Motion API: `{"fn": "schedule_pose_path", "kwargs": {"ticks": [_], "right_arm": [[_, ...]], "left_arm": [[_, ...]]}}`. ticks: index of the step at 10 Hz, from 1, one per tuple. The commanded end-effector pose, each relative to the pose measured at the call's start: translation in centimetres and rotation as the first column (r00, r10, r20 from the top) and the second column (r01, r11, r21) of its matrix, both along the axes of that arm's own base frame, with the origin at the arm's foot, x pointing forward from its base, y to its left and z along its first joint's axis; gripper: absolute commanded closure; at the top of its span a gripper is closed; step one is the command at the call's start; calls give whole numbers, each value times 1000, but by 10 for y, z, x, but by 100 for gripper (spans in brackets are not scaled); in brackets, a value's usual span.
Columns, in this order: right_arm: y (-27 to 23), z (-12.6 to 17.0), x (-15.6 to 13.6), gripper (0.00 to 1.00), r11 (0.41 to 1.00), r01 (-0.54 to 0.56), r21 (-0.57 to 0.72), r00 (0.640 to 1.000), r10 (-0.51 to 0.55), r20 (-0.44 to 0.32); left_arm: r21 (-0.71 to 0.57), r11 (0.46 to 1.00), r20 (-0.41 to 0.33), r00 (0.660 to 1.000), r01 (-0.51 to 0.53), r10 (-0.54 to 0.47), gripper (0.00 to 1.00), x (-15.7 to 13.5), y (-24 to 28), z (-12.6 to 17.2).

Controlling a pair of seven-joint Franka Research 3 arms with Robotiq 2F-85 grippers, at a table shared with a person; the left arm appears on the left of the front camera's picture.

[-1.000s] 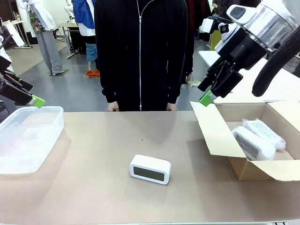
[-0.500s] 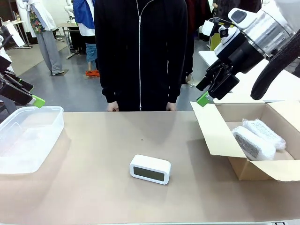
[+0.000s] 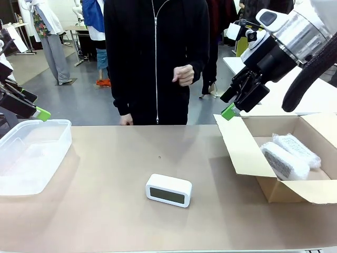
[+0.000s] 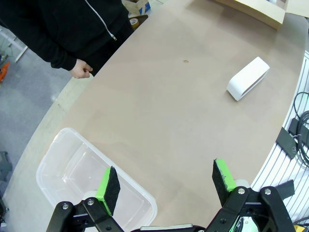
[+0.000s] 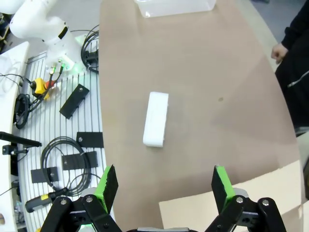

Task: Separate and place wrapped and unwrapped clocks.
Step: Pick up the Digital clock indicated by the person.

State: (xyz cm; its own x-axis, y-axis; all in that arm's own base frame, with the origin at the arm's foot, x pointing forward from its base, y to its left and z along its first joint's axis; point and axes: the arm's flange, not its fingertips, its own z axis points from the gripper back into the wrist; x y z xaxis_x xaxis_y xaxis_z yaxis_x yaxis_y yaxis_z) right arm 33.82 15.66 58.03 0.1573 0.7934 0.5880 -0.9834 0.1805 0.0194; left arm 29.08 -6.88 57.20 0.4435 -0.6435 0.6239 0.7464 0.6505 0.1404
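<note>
Bare white clock (image 3: 168, 190) lay on its own on the tan table (image 3: 105, 211), near-middle, dark face toward the camera, touching nothing. Clear plastic bin (image 3: 37, 123) sat at the left edge. Open cardboard box (image 3: 245, 155) sat at the right, with 2 bubble-wrapped bundles (image 3: 285, 161) side by side inside. Left gripper (image 4: 166, 181) hung over the bin, jaws spread wide, gripping nothing. Right gripper (image 3: 231, 108) hovered above the box's far-left flap, jaws also released and empty. Person stood at the far side, 1 hand (image 3: 183, 75) up at chest height, the other hand (image 3: 125, 120) at the table edge.
</note>
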Motion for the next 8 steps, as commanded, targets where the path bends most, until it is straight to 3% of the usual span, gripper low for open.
{"fn": "schedule_pose_path", "kwargs": {"ticks": [1,8], "right_arm": [[0,3,-1,0,1000,6,-13,1000,-6,-14],[0,3,-1,0,1000,6,-13,1000,-6,-14]], "left_arm": [[-4,1000,-1,1000,6,-6,0,0,1,-1],[-4,1000,-1,1000,6,-6,0,0,1,-1]]}}
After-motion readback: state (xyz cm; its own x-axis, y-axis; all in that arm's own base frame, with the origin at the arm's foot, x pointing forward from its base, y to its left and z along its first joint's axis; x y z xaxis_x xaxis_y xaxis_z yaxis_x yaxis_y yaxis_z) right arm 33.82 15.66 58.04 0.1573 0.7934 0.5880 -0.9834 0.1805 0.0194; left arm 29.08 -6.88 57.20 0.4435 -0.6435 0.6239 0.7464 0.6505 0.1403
